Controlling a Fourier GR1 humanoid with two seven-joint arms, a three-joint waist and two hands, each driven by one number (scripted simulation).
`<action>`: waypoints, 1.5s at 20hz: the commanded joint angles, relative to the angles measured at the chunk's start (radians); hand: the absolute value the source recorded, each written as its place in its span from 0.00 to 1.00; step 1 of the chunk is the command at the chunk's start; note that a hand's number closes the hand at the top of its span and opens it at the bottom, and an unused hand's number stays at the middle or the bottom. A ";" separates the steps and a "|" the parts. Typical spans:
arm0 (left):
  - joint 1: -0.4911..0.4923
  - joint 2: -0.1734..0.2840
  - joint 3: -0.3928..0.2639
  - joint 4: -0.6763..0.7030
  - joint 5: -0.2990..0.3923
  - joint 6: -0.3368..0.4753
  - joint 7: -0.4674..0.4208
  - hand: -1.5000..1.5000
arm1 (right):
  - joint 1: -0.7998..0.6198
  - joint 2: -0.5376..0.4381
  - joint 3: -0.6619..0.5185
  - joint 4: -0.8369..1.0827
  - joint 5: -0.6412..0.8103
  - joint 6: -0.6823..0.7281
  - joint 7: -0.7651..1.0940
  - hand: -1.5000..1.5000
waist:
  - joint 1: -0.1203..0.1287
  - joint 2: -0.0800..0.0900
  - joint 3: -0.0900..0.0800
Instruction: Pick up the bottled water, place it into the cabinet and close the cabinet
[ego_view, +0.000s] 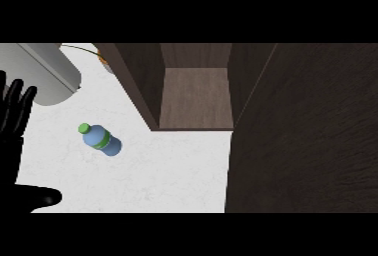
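Observation:
A small blue water bottle (101, 140) with a green cap and green band stands on the white counter (162, 170), left of centre. The dark wooden cabinet (193, 95) is open ahead, its inner shelf bare, and its door (310, 130) swings out to fill the right side of the view. My left hand (15, 150) shows at the left edge, black, fingers straight and pointing up, thumb out to the right, some way left of the bottle and holding nothing. My right hand does not show.
A pale grey cylindrical object (48, 72) lies at the upper left of the counter. A thin yellowish item (100, 55) peeks out beside the cabinet's left wall. White counter stretches between the bottle and the cabinet door.

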 joint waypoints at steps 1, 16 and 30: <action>0.031 0.024 0.087 -0.047 0.141 0.010 0.125 0.00 | 0.081 0.013 0.106 -0.073 -0.005 0.030 0.050 0.00 | 0.006 0.000 -0.003; 0.172 0.089 0.276 -0.386 0.376 0.063 0.418 0.00 | 0.083 0.067 0.350 -0.330 0.173 -0.092 0.315 0.00 | 0.010 0.001 -0.003; 0.121 0.121 0.323 -0.203 0.337 -0.038 0.372 0.00 | 0.077 0.026 0.449 -0.334 0.259 -0.198 0.309 0.00 | -0.004 0.003 -0.003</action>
